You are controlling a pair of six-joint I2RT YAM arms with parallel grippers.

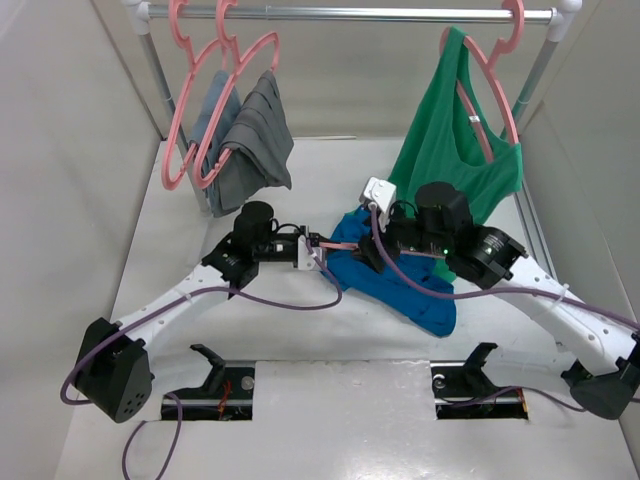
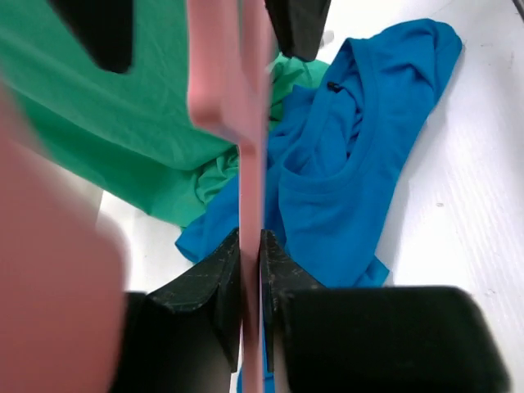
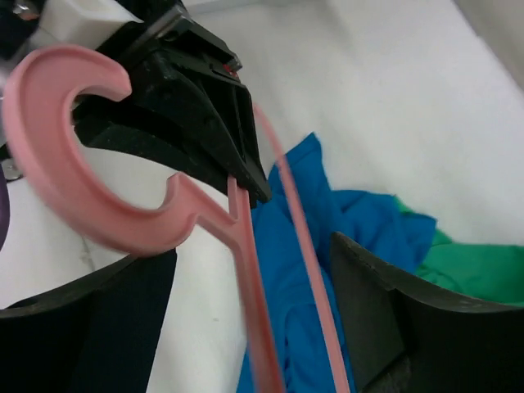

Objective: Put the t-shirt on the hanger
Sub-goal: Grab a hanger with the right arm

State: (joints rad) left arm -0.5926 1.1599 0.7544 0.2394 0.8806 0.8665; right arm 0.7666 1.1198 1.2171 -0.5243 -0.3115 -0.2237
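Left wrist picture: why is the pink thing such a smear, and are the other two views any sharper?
Left wrist: the hanger sits almost against the lens, so it blurs, while the t-shirt behind it is crisp. Right wrist: the hanger's hook is slightly soft, the blue fabric beyond clearer. Top external: evenly lit, sharp throughout, with only faint shadows.

I record the bright blue cloth t-shirt (image 2: 344,164) as soft, matt knit, heavily creased. The thin pink plastic hanger (image 3: 37,139) reads smooth with a slight sheen. The left gripper (image 2: 250,250) has matt black fingers (image 2: 205,286) with a fine cross-hatched grain. The green cloth tank top (image 1: 440,140) is matt; the grey cloth garments (image 1: 255,140) are matt and ribbed. The silver metal rail (image 1: 350,14) looks glossy, the white table (image 1: 330,420) matt and faintly mottled
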